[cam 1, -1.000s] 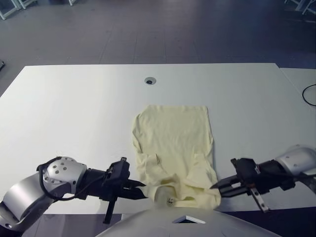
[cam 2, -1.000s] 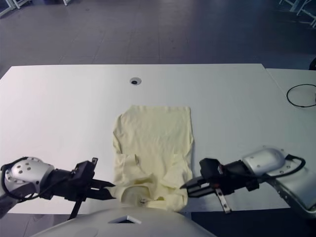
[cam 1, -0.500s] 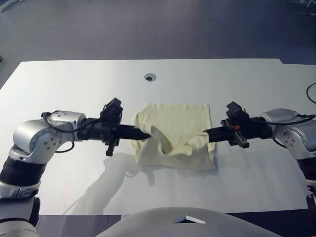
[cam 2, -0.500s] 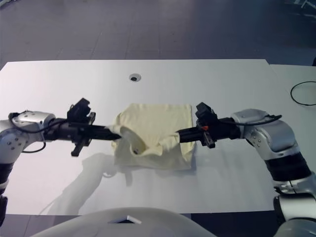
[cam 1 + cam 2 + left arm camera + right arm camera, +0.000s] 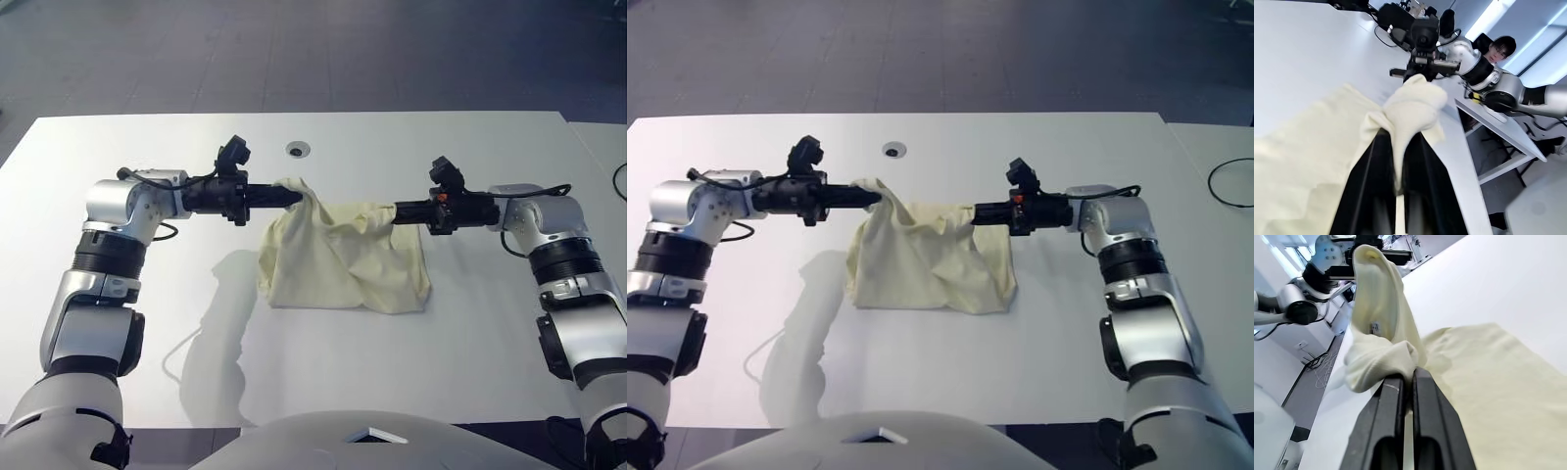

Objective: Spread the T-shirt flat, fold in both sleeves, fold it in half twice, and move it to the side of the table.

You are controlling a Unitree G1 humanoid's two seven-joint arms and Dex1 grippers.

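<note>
The T-shirt [image 5: 343, 264], soft pale-yellow cloth, sags between the left jaws and the right jaws, its raised edge running crosswise from one to the other. Its wrinkled lower part is draped onto the tabletop [image 5: 490, 343] beneath them. Each pair of jaws is clamped tight on a bunched corner of that edge, above a smooth white matte surface with a small round hole [image 5: 298, 149] just beyond the left jaws and dark grey floor [image 5: 392, 49] behind.
</note>
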